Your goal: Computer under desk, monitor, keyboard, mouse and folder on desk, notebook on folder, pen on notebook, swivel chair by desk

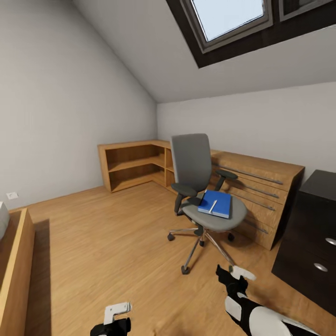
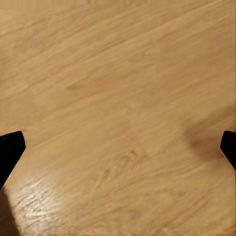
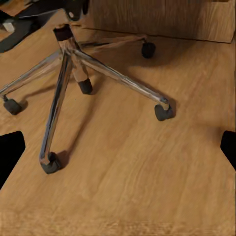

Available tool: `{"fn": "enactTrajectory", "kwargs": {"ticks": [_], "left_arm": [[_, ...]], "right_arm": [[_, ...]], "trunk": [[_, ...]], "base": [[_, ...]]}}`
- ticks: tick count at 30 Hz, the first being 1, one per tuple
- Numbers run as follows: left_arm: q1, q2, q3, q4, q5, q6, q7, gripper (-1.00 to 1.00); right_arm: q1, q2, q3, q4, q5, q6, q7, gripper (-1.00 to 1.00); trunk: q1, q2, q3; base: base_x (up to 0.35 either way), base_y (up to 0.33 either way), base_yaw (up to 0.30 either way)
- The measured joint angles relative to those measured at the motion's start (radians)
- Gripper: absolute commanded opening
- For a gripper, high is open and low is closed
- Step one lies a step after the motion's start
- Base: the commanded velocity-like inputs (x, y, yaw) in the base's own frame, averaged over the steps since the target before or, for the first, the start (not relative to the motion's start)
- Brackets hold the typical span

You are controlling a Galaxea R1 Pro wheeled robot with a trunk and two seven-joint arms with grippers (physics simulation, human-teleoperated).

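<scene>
An attic bedroom with a sloped white ceiling, a skylight (image 1: 231,18) and a light wood floor (image 1: 107,242). Near the middle of the head view stands the swivel chair (image 1: 198,186): a tall grey upholstered back, a rounded grey seat, black armrests, and a chrome five-star base on small black castors. The same base (image 3: 73,83) appears close up in the right wrist view, its shiny spokes spreading from a central column across the floor. Flat on the chair seat lies the folder (image 1: 215,203), bright blue and rectangular, with a slim pale pen (image 1: 213,206) resting diagonally on top; whether a notebook lies between them cannot be told. Behind the chair, a low light-wood cabinet (image 1: 140,163) with open shelves runs along the walls and around the corner. At the right edge, black drawers with round silver knobs belong to the desk (image 1: 312,233); its tabletop is glossy black. The left tool (image 1: 116,312), white-tipped on a black wrist, hangs low over bare floor, and the left wrist view shows its dark fingertips (image 2: 10,150) spread wide with nothing between them. The right tool (image 1: 235,273) hovers near the chair's base, its fingertips (image 3: 10,152) likewise wide apart and holding nothing.
</scene>
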Motion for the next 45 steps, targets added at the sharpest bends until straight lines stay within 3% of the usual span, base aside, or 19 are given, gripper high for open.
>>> {"fn": "enactTrajectory", "kwargs": {"ticks": [3, 5, 7, 9, 15, 36, 45], "left_arm": [[0.0, 0.006, 0.001, 0.065, 0.0, -0.045, 0.0, 1.0], [0.0, 0.01, 0.002, 0.137, 0.0, -0.11, 0.001, 1.0], [0.0, 0.011, 0.002, 0.17, 0.0, -0.148, 0.001, 1.0], [0.0, 0.024, 0.003, 0.269, 0.002, -0.26, 0.002, 1.0], [0.0, 0.05, 0.004, 0.36, 0.003, -0.397, 0.003, 1.0], [0.0, 0.047, 0.007, 0.378, 0.009, -0.417, 0.007, 1.0], [-0.001, 0.047, 0.008, 0.378, 0.01, -0.417, 0.006, 1.0]], "right_arm": [[0.06, 0.002, 0.003, 0.001, 0.083, -0.036, 0.002, 1.0], [0.119, 0.005, 0.003, 0.002, 0.14, -0.089, 0.003, 1.0], [0.137, 0.006, 0.005, 0.002, 0.153, -0.104, 0.002, 1.0], [0.175, 0.009, 0.004, 0.004, 0.166, -0.121, 0.002, 1.0], [0.206, 0.01, 0.005, 0.004, 0.172, -0.131, 0.003, 1.0], [0.21, 0.028, 0.005, 0.004, 0.172, -0.13, 0.001, 1.0], [0.21, 0.027, 0.005, 0.004, 0.173, -0.131, 0.003, 1.0]], "trunk": [[-0.012, 0.021, 0.01], [-0.019, 0.035, 0.016], [-0.027, 0.049, 0.022], [-0.035, 0.063, 0.028], [-0.058, 0.105, 0.047], [-0.138, 0.252, 0.112], [-0.172, 0.315, 0.141]], "base": [[0.0, 0.0, 0.0], [0.0, 0.0, 0.0], [0.0, 0.0, 0.0], [0.0, 0.0, 0.0], [0.0, 0.0, 0.0], [-0.12, 0.0, -0.035], [-0.146, 0.0, -0.234]]}}
